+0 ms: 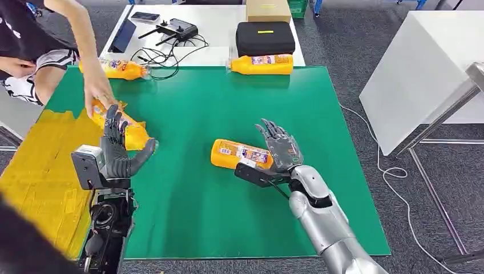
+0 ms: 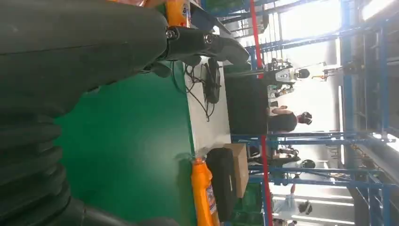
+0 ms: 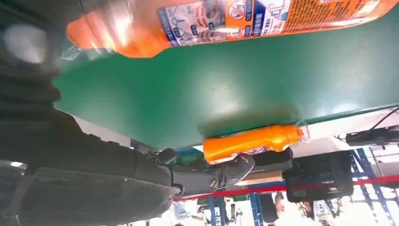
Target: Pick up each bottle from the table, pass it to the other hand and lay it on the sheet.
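Observation:
An orange bottle [image 1: 238, 154] lies on its side mid-way across the green mat [image 1: 228, 108]; in the right wrist view this bottle [image 3: 263, 19] is very close. My right hand [image 1: 279, 149] is open with spread fingers right at its right end. My left hand [image 1: 117, 151] is open with fingers raised, just in front of a second bottle [image 1: 136, 136] at the edge of the yellow sheet [image 1: 40, 165]; a person's hand [image 1: 97, 91] rests on that bottle. Two more bottles lie at the mat's far edge, one on the left [image 1: 120, 69] and one on the right [image 1: 261, 64].
A black case [image 1: 265, 38], a cardboard box [image 1: 268, 9], cables and a controller [image 1: 177, 28] sit on the white table behind the mat. The person stands at the far left. A white table [image 1: 422, 68] stands to the right.

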{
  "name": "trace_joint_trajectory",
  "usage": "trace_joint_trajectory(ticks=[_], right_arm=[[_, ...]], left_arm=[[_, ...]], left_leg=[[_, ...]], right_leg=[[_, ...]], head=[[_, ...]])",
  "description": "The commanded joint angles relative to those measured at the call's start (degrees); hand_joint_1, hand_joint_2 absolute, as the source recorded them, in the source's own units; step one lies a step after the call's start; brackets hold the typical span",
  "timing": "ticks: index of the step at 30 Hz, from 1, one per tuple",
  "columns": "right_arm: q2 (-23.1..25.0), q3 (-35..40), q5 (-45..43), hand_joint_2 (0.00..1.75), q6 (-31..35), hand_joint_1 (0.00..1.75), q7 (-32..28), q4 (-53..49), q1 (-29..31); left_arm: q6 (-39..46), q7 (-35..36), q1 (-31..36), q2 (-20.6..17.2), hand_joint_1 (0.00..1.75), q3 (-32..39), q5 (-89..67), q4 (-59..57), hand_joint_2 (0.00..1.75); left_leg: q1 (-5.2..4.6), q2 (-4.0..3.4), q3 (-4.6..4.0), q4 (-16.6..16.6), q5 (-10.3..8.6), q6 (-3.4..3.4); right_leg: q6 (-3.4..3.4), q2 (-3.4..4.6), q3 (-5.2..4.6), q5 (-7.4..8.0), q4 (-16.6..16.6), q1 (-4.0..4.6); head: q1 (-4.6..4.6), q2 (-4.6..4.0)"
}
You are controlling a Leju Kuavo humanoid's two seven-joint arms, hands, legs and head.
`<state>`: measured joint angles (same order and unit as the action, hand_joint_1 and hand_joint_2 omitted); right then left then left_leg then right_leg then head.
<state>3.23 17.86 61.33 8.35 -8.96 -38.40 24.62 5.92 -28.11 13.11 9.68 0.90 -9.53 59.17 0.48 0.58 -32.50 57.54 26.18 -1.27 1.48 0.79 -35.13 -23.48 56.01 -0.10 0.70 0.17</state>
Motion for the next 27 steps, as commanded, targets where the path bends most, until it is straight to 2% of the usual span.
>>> trace_joint_trajectory(ticks=[1, 7, 12, 16, 19, 27], right_arm=[[0.26, 2.19, -0.56, 1.75, 0.01, 0.00, 0.57, 4.32, 3.25], [-0.06, 2.05, -0.87, 1.75, -0.86, 0.00, 0.96, 4.38, 3.09], [0.03, 1.81, -2.62, 1.75, -5.83, 0.00, 2.35, 8.95, 4.30], [0.18, 1.85, -2.71, 1.75, -6.02, 0.00, 2.71, 9.99, 4.63], [0.77, 1.87, -2.78, 1.75, -6.10, 0.00, 4.75, 13.32, 5.71], [1.94, 2.13, -1.37, 1.75, -5.66, 0.00, 9.17, 19.40, 7.91]], left_arm=[[-0.38, 0.77, 1.14, -0.49, 0.00, 0.04, -0.05, -1.18, 1.75], [-0.54, 0.81, 1.89, -0.47, 0.00, -0.24, -0.11, -2.13, 1.75], [-0.44, 0.80, 3.74, -0.35, 0.00, -1.29, -0.02, -4.41, 1.75], [-0.36, 0.78, 4.03, -0.28, 0.00, -1.41, 0.05, -4.72, 1.75], [-0.26, 0.68, 4.82, -0.20, 0.00, -1.93, 0.25, -5.71, 1.75], [0.38, -0.01, 6.32, -0.36, 0.00, -2.71, 0.91, -7.70, 1.75]], left_leg=[[0.00, -0.07, 0.13, -0.04, 0.04, 0.02], [0.00, -0.07, 0.14, -0.04, 0.04, 0.02], [0.00, 0.01, 0.19, -0.04, 0.05, 0.02], [0.01, 0.00, 0.13, -0.03, 0.02, 0.02], [-0.01, -0.04, 0.34, -0.06, 0.10, 0.02], [0.00, -0.08, 0.23, -0.04, 0.07, 0.03]], right_leg=[[0.00, 0.01, 0.10, -0.03, -0.03, 0.00], [0.00, 0.01, 0.11, -0.03, -0.04, 0.01], [0.00, -0.08, 0.17, -0.06, -0.04, 0.02], [0.00, -0.06, 0.11, -0.03, -0.04, 0.02], [0.00, -0.07, 0.30, -0.10, -0.04, 0.02], [0.00, -0.01, 0.18, -0.06, -0.02, 0.01]], head=[[0.02, 0.00], [0.02, 0.00], [0.02, 0.00], [0.02, 0.00], [0.00, 0.00], [0.02, 0.00]])
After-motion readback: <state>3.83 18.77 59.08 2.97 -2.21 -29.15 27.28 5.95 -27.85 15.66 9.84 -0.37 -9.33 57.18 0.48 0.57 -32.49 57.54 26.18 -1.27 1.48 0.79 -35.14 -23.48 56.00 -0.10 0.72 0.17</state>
